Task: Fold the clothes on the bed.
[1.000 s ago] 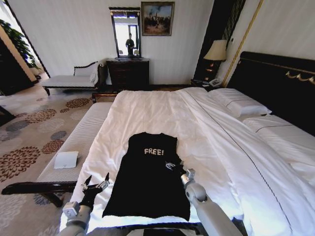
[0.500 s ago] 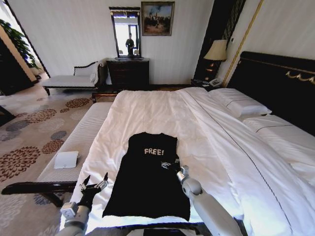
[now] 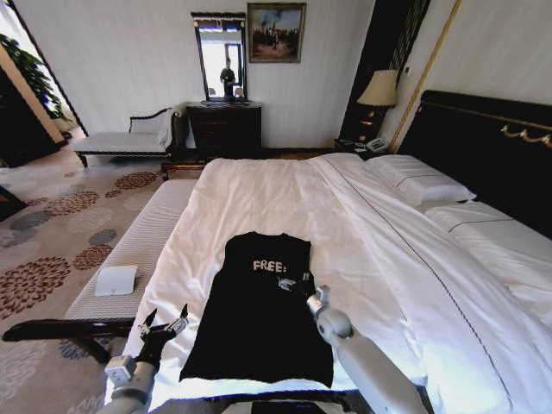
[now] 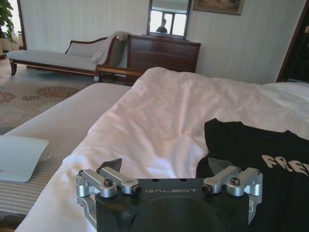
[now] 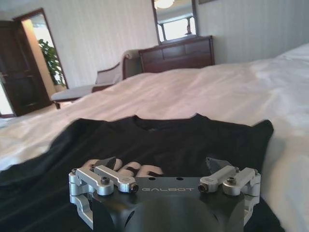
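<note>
Shirt (image 3: 259,310) lying flat on bed (image 3: 285,198).
Right gripper (image 3: 296,281) hovering over its "FREE!" print, jaws spread; left gripper (image 3: 164,321) waiting beside its hem, spread.

Left gripper (image 4: 166,166): black body, white "GALBOT" mark, silver linkages, black screws, dark pointed fingertips. Right gripper (image 5: 161,164): identical build. Arms pale grey, rounded joints.

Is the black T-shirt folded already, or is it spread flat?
Partly folded: the T-shirt lies flat on the bed, its sleeves tucked in.
</note>
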Controlling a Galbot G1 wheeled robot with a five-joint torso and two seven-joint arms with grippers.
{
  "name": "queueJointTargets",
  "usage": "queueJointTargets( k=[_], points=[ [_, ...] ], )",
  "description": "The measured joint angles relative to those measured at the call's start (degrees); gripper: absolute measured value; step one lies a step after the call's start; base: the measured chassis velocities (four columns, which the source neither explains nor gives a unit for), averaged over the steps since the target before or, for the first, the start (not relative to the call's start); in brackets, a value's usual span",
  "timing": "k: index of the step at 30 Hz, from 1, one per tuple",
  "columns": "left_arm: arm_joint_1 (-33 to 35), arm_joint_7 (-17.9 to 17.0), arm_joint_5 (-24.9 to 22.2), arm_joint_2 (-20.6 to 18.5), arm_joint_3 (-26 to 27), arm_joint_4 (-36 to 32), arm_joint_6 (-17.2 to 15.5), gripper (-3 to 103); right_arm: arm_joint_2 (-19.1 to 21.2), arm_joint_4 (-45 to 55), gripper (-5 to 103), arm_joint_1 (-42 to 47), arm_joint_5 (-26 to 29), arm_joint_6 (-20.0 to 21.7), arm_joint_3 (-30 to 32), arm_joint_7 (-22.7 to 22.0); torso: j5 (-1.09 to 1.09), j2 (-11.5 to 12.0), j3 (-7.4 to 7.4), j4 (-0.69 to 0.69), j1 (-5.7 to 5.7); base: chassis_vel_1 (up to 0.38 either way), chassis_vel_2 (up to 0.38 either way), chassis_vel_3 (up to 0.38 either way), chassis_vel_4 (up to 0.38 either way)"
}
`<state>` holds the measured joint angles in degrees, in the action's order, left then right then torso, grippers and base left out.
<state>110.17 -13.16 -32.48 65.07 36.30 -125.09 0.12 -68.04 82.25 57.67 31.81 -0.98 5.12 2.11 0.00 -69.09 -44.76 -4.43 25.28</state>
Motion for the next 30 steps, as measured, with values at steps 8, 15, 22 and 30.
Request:
queueJointTargets(
  k=[8,15,22,30],
  points=[
    [-0.4,-0.1,0.3,0.3,-0.6,-0.1,-0.1,100,-2.4,0.8,100,0.4,1.8,1.4,1.0,-0.9,0.00,0.0,0.00,0.03,0.01,0.000,0.000,0.000,0.000],
    [-3.9,-0.1,0.2,-0.4,-3.4,2.7,-0.6,100,-1.9,6.4,100,6.7,0.6,1.5,8.3,-1.9,0.00,0.0,0.00,0.01,0.01,0.000,0.000,0.000,0.000],
    [-11.5,-0.6,-5.6,-1.3,-6.3,6.6,-3.0,100,-1.2,11.1,100,15.3,-1.9,1.1,15.2,-2.2,-0.02,0.0,0.01,0.00,0.00,0.000,0.000,0.000,0.000],
    [-24.6,-0.8,-18.2,-3.3,-13.5,14.4,-5.7,100,-2.3,13.9,100,22.8,-5.4,0.2,19.6,-2.4,-0.01,0.0,0.00,0.00,0.00,0.000,0.000,0.000,0.000]
  ],
)
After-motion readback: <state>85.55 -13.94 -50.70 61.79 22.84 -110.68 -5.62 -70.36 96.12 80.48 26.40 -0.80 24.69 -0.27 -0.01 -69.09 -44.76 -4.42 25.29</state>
